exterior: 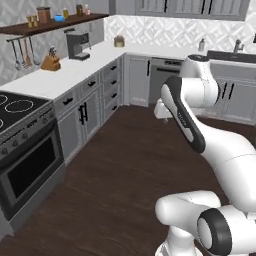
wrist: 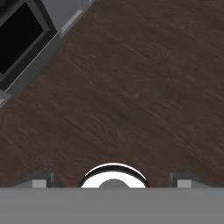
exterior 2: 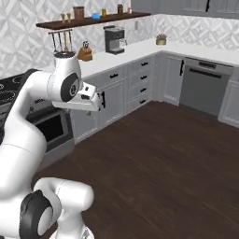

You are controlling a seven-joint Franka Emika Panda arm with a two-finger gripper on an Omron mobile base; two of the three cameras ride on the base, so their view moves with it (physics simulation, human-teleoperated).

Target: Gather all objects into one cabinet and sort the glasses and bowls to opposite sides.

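The shelf [exterior: 60, 22] is a long dark wooden plank on the patterned wall, high above the counter [exterior: 55, 77], and there I see the things I must sort. In the left base view the blue mug [exterior: 59, 18] sits near the middle of the plank, with a brown pot-like thing [exterior: 43, 14] beside it and small orange-brown items [exterior: 32, 20] toward the left end. They are too small for me to tell which is the red mug, the orange mug or the bowl. They stand on the shelf, but a cabinet is the place for gathering, so I think both gathering and sorting remain.

My gripper [wrist: 112, 183] is wide open and holds nothing; its two finger tips stand far apart at the bottom of the hand view. It points down at the floor [wrist: 131, 87], which is dark brown wood with a long grain, smooth and a little shiny. I judge this is only a resting pose, because I am well apart from the shelf and must come nearer first.

Under the shelf, the counter is white and flat. On it stand a black coffee machine [exterior: 78, 44] and a wooden knife block [exterior: 50, 61]. The cabinet doors [exterior: 80, 117] below are grey with black handles, and the black oven [exterior: 27, 170] has a dark glass door.
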